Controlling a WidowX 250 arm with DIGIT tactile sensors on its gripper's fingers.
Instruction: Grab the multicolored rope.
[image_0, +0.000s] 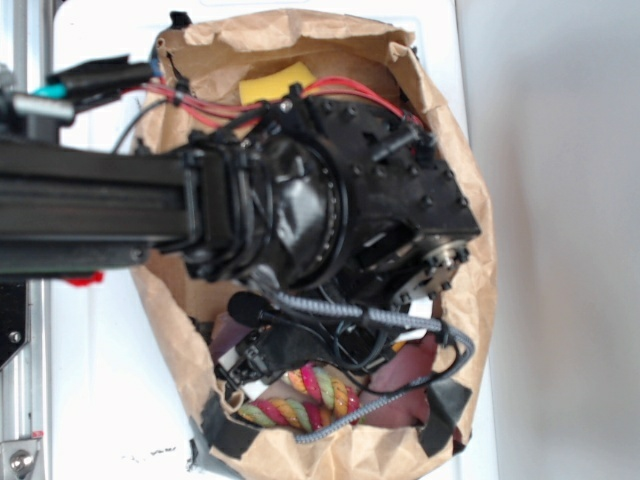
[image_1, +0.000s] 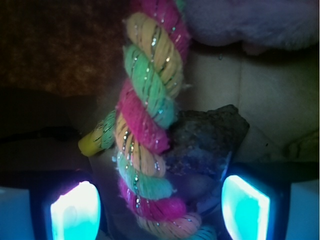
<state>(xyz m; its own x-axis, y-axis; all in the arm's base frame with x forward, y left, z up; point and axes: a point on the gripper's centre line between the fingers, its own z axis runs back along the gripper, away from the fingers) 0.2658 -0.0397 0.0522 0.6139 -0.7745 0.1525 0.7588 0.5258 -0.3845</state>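
Gripper (image_1: 160, 205) is down inside the paper bag (image_0: 470, 300), pads spread apart either side of the multicolored rope (image_1: 147, 125). Rope runs right between them, so it looks lined up to squeeze.

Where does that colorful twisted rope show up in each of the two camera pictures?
Exterior: the rope lies near the bottom of the picture, inside the paper bag, partly hidden under the arm and cables.
Wrist: the rope fills the middle, running top to bottom between the fingers.
Wrist landmark: the pale plush beside the rope.
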